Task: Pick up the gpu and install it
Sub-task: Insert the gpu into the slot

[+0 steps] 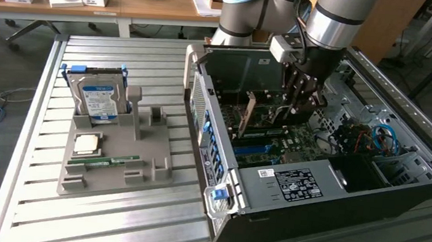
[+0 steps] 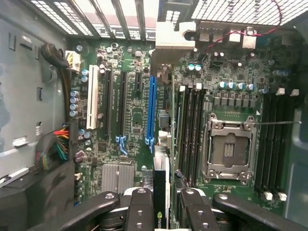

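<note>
— On the near wall of the computer case point(image 1: 286, 219), any writing?
— A white label point(image 1: 296, 183), print too small to read. Beside the case on the worktop point(image 1: 115, 220), a gray tray point(image 1: 107, 177) holds a blue-labelled hard drive point(image 1: 98, 100), a processor point(image 1: 89, 144) and a memory stick point(image 1: 105, 159).
— And the gpu point(image 2: 160, 187)?
— Inside the case, clamped edge-on by the end effector point(image 2: 163, 207), an NVIDIA logo showing, over the motherboard point(image 2: 134, 110) beside the blue slot point(image 2: 151, 110). The arm point(image 1: 336, 20) reaches down from the far side.
</note>
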Motion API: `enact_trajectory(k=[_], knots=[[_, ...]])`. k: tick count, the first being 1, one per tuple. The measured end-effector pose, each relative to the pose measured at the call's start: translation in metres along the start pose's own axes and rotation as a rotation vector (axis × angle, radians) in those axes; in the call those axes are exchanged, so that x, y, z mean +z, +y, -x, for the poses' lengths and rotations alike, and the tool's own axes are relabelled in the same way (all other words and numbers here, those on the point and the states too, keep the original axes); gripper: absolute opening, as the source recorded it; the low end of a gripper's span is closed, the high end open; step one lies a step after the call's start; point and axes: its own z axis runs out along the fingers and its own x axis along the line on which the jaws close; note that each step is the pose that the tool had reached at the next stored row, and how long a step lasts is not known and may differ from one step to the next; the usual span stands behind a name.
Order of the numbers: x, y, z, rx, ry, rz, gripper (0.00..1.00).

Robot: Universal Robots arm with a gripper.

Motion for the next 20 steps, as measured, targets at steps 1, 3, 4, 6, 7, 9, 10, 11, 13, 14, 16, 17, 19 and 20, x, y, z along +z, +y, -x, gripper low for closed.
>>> enact_trajectory(k=[1, 3, 4, 6, 7, 9, 10, 11, 13, 14, 16, 17, 19, 20], knots=[[0.0018, 0.0005, 0.0000, 0.000, 0.0000, 0.0000, 0.26], [0.0054, 0.0016, 0.0000, 0.000, -0.0001, 0.0000, 0.26], [0.0071, 0.0019, 0.0000, 0.000, -0.0001, 0.0000, 0.26], [0.0073, 0.0018, -0.0001, 0.000, 0.0000, 0.0000, 0.26], [0.0073, 0.0019, -0.0001, 0.000, 0.0001, 0.0000, 0.26], [0.0073, 0.0046, 0.0001, 0.000, 0.0001, -0.0013, 0.26], [0.0075, 0.0061, 0.0001, 0.000, 0.0000, -0.0018, 0.26], [0.0079, 0.0076, 0.0001, 0.000, 0.0000, -0.0018, 0.26], [0.0088, 0.0084, -0.0005, 0.001, 0.0002, -0.0017, 0.26], [0.0092, 0.0085, -0.0015, 0.002, 0.0003, -0.0018, 0.26], [0.0099, 0.0086, -0.0030, 0.010, 0.0001, -0.0019, 0.26], [0.0102, 0.0087, -0.0035, 0.014, 0.0001, -0.0019, 0.26], [0.0103, 0.0087, -0.0036, 0.017, 0.0000, -0.0020, 0.26], [0.0103, 0.0086, -0.0037, 0.017, 0.0001, -0.0019, 0.26]])
